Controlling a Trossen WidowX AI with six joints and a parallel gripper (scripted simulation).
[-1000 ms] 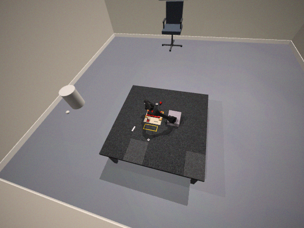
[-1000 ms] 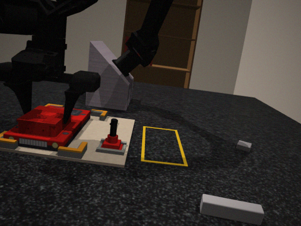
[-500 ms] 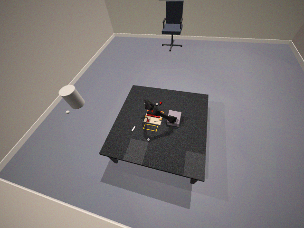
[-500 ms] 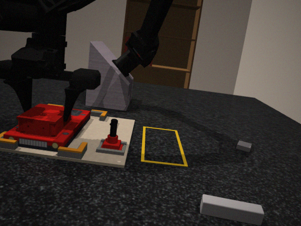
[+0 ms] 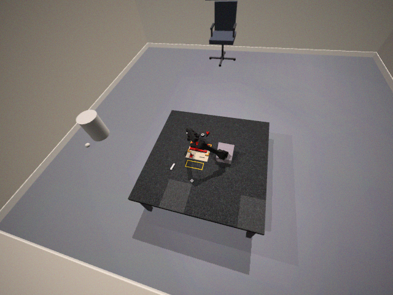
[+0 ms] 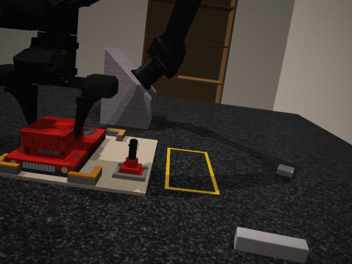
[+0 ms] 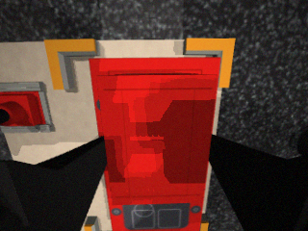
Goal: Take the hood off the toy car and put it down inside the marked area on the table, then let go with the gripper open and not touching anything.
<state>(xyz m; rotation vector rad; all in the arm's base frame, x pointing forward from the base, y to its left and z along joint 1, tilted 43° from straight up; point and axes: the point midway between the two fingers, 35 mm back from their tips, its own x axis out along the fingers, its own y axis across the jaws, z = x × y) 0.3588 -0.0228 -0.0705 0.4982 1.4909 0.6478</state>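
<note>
A: Start nearest the exterior camera; what lies in front?

B: A pale long block (image 6: 270, 247) lies on the dark table (image 6: 85, 232); a smaller grey cube (image 6: 285, 170) sits further back on the right; neither touches anything of the task.

A: And the marked area?

B: The yellow rectangle (image 6: 169, 167) is just beside the cream baseboard (image 6: 119, 184), on its right edge; nothing lies inside it, so the placing is not yet done.

A: Then the baseboard?

B: A black peg on a red stand (image 6: 131, 163) is on its near right part; the red toy car (image 6: 37, 161) sits on its left part, between orange corner brackets (image 6: 85, 174).

A: Where is the hood?

B: The raised red block, the hood (image 6: 47, 136), is just above the car; I see a gap under it, so I judge it lifted a little.

A: And the gripper?

B: The gripper (image 7: 156, 154) is clenched on the hood; the wrist view shows one dark finger (image 7: 72, 168) pressed to each long side.

A: So the step?

B: The grasp looks made; the next move calls for a straight pull upward, then a carry rightward over the peg to the rectangle; behind stand a grey wedge (image 6: 125, 96) and a wooden shelf (image 6: 224, 56).
</note>
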